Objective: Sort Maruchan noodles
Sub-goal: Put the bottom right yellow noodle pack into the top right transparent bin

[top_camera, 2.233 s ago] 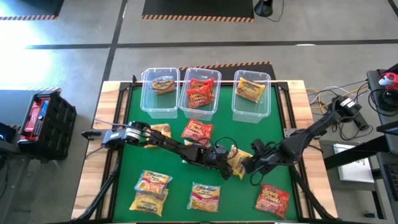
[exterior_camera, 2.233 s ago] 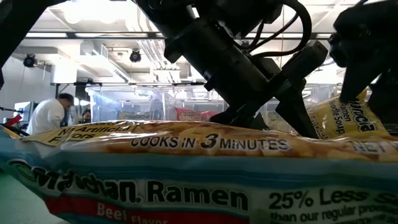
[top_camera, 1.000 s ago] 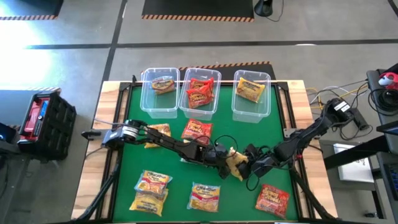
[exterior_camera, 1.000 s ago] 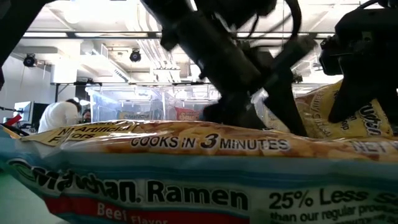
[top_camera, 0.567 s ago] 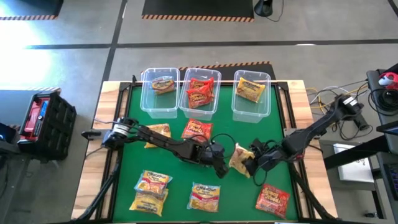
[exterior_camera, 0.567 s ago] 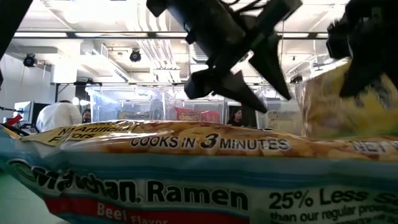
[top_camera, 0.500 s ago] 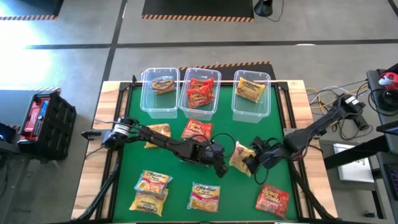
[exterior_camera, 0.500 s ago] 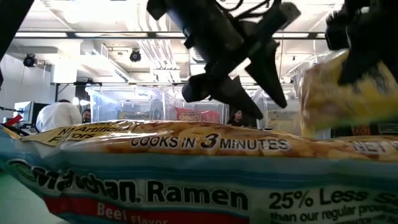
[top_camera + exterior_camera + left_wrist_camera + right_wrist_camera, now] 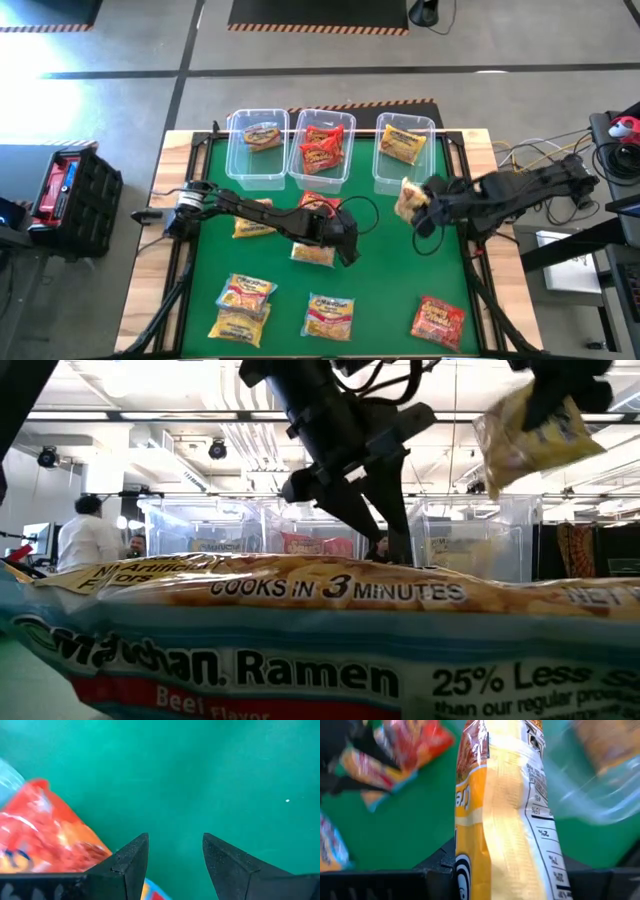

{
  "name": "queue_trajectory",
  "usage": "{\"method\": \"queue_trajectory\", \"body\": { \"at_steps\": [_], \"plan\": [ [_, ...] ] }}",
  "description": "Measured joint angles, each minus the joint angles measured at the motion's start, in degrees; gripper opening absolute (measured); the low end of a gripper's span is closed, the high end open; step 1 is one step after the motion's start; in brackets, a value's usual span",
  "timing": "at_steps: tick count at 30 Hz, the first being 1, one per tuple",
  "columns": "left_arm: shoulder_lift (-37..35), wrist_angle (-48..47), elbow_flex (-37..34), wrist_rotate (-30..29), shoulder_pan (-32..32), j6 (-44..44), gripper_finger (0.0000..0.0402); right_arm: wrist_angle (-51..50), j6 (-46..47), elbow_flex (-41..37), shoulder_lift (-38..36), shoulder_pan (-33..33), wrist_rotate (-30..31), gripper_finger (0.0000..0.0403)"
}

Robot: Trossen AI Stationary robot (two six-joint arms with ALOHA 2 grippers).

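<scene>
Right gripper (image 9: 418, 200) clamped on a yellow packet (image 9: 408, 196), lifted off the mat (image 9: 390, 290), just in front of the right bin (image 9: 404, 152). Right wrist view shows the grip plainly: packet (image 9: 502, 815) edge-on between the fingers, small print on its back too fine to read. Low view shows the same packet (image 9: 535, 432) high in the air, tilted.

Left gripper (image 9: 345, 245) near table centre, fingers (image 9: 131, 860) apart with nothing between them; bare mat shows in the gap. Left wrist view shows a red packet (image 9: 45, 837) just beside one finger. High view puts a packet (image 9: 314, 254) on the mat by that gripper.

Only the high view gives the layout: three clear bins along the far edge, left bin (image 9: 258, 146) with one packet, middle bin (image 9: 322, 148) with red packets, right bin with a yellow one. Loose packets lie on the mat in front, a red one (image 9: 438, 318) at the near right.

Since about two seconds ago: both grippers were together at centre on the yellow packet; now the right one has carried it up and toward the right bin, and the left has stayed near the centre.

Low view is filled by a near packet (image 9: 300, 650): "COOKS IN 3 MINUTES", "Maruchan. Ramen", "Beef Flavor", "25% Less S…". A person (image 9: 85, 535) stands in the room behind.
</scene>
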Motion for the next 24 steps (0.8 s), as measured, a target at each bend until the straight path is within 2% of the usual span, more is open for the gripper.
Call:
{"method": "queue_trajectory", "body": {
  "at_steps": [5, 11, 17, 21, 24],
  "plan": [
    [-1.07, -0.86, -0.18, -0.33, 2.28, 7.32, 0.0170, -4.81, -6.14, 8.33, 0.71, -5.46, 6.20, 0.0125],
    [-1.09, 2.77, -0.83, 2.20, 4.78, 12.90, 0.0170, -5.47, -19.09, 12.43, 2.93, -14.39, 11.34, 0.0125],
    [-1.07, 4.54, -1.38, 3.36, 8.02, 14.60, 0.0170, -5.13, -37.68, 12.63, 6.37, -26.40, 11.35, 0.0125],
    [-1.13, 4.76, -1.64, 4.07, 10.04, 12.77, 0.0170, -5.01, -48.95, 12.73, 9.68, -34.82, 11.22, 0.0125],
    [-1.45, 5.15, -1.60, 4.98, 11.41, 11.57, 0.0170, -4.85, -54.07, 13.87, 12.95, -40.41, 7.31, 0.0125]
  ]
}}
